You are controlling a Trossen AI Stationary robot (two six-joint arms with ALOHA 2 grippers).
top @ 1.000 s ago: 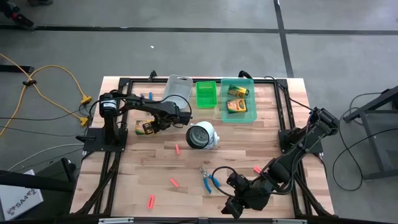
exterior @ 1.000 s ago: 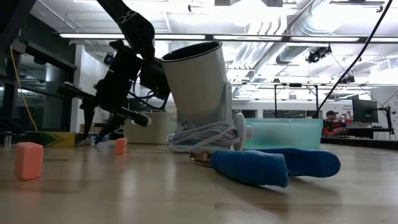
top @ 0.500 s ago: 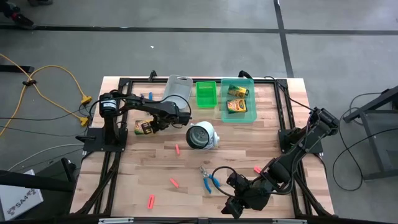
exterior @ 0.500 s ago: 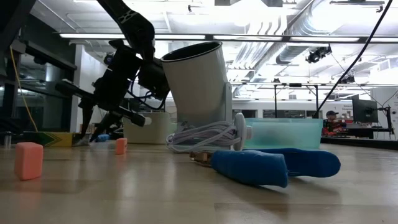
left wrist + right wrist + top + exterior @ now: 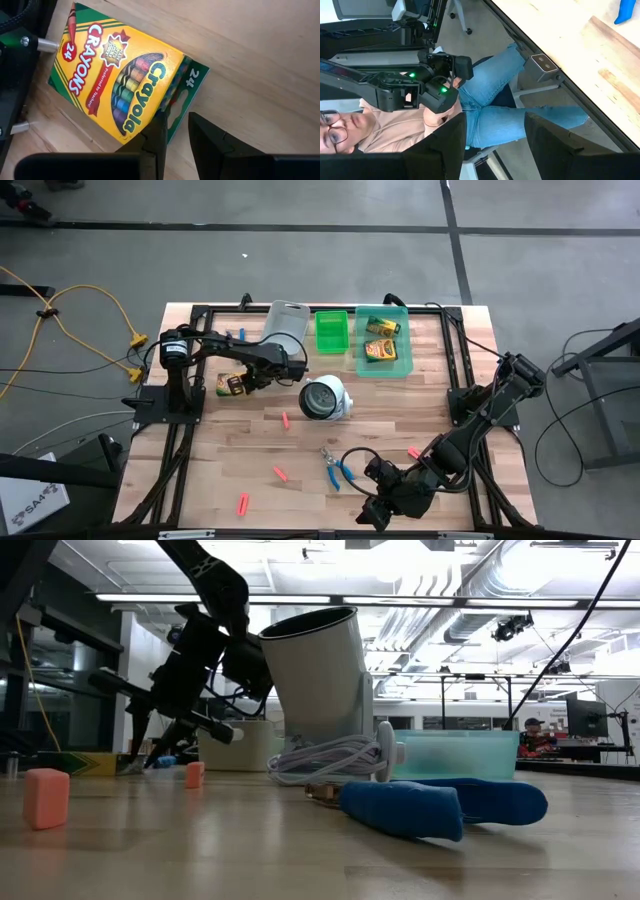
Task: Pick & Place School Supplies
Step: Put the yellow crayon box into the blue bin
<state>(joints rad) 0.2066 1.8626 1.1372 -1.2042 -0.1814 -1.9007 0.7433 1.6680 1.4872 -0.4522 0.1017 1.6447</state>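
Yellow-and-green item: crayon box [image 5: 122,87] lay flat on the wooden table [image 5: 300,450], near its left edge, in front of the grey bin [image 5: 284,320].
Left gripper [image 5: 175,135]: hovered at the box's end flap, fingers narrowly parted, one fingertip over the flap's edge, nothing held.
Right gripper [image 5: 492,131]: parked just inside the table's near edge, fingers wide apart and empty; a seated person showed beyond it.
Already binned: two crayon boxes [image 5: 381,338] sat in the teal bin [image 5: 402,366].
Loose stock: pliers [image 5: 336,470] and red-pink stubs [image 5: 281,473] lay scattered on the near half of the table.
Risk: so narrow a gap at one end seemed likely to nip only the thin flap; the box could pivot, tear open, or skid toward the frame rail.
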